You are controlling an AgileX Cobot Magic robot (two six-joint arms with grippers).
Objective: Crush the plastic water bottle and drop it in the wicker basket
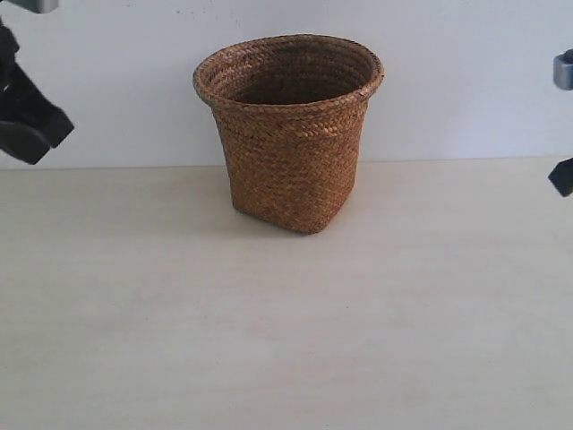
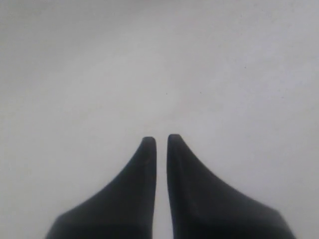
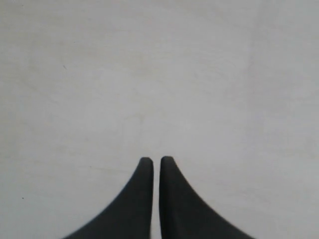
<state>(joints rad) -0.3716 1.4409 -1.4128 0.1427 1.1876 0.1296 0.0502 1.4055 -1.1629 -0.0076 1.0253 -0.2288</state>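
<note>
The brown wicker basket (image 1: 291, 130) stands upright at the back middle of the table, its mouth open upward. The plastic water bottle shows in no view; whether it lies inside the basket I cannot tell. My left gripper (image 2: 161, 139) hangs above bare tabletop, its black fingers nearly together with only a thin slit and nothing between them. My right gripper (image 3: 153, 160) is the same, shut over bare table. In the exterior view only part of the left arm (image 1: 27, 121) shows at the left edge and part of the right arm (image 1: 562, 170) at the right edge, both well away from the basket.
A pale wooden tabletop (image 1: 286, 340) stretches in front of and beside the basket. A white wall (image 1: 466, 81) rises right behind the table's back edge.
</note>
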